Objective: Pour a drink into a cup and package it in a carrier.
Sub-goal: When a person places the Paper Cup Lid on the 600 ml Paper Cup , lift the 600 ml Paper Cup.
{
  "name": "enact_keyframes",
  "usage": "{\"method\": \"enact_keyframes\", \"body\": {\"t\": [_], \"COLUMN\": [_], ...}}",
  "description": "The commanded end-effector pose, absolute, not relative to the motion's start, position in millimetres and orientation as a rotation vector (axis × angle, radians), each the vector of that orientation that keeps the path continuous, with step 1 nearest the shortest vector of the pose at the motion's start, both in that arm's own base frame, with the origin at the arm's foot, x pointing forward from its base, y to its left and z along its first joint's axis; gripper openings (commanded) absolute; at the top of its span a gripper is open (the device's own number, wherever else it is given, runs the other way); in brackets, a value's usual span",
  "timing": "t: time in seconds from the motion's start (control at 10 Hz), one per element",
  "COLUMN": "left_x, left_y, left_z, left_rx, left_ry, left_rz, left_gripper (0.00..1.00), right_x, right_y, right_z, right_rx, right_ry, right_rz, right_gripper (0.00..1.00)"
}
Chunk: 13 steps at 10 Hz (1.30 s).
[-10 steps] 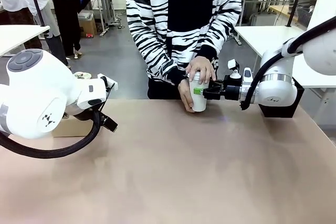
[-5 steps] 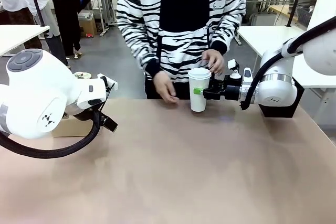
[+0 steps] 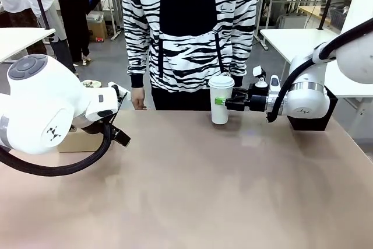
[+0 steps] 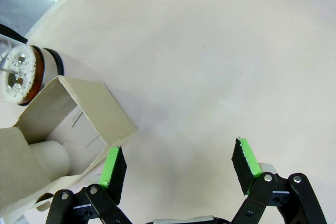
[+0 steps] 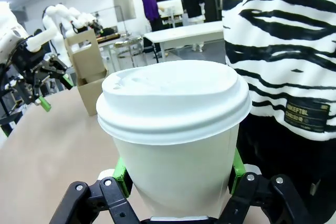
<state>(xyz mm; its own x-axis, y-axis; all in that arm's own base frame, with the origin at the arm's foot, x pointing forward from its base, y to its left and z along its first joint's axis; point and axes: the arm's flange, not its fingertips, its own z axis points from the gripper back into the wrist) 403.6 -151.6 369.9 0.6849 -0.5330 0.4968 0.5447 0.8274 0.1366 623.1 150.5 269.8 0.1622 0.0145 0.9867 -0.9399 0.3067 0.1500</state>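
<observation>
Left hand (image 4: 179, 153) points downward, fingers spread wide; right hand (image 3: 224, 102) extends level, fingers clamped.

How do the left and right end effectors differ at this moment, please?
The left end effector stands open and empty beside the cardboard carrier; the right end effector is shut on the white lidded cup. The left angles down at the table; the right reaches level, sideways. Both have black fingers with green pads.

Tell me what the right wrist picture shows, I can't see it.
A lidded white cup is gripped in the right gripper's green-padded jaws. Behind it are a person's striped top and, farther left, the brown cardboard carrier on the table.
</observation>
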Motion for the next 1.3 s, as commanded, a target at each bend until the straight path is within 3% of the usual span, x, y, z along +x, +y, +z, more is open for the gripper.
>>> {"method": "enact_keyframes", "body": {"t": [0.0,0.8,1.2], "left_x": [403,403,403], "left_y": [-152,-152,-152], "left_z": [370,370,370], "left_rx": [-0.025,-0.025,-0.025], "left_ry": [-0.55,-0.55,-0.55], "left_rz": [-0.604,-0.604,-0.604], "left_gripper": [1.0,1.0,1.0], "right_x": [624,623,559], "right_y": [153,151,117], "right_z": [274,270,392], "right_rx": [1.024,1.024,1.106], "right_ry": [-1.204,-1.196,-1.246], "right_rz": [0.886,0.887,0.9], "right_gripper": [0.8,0.81,0.81]}}
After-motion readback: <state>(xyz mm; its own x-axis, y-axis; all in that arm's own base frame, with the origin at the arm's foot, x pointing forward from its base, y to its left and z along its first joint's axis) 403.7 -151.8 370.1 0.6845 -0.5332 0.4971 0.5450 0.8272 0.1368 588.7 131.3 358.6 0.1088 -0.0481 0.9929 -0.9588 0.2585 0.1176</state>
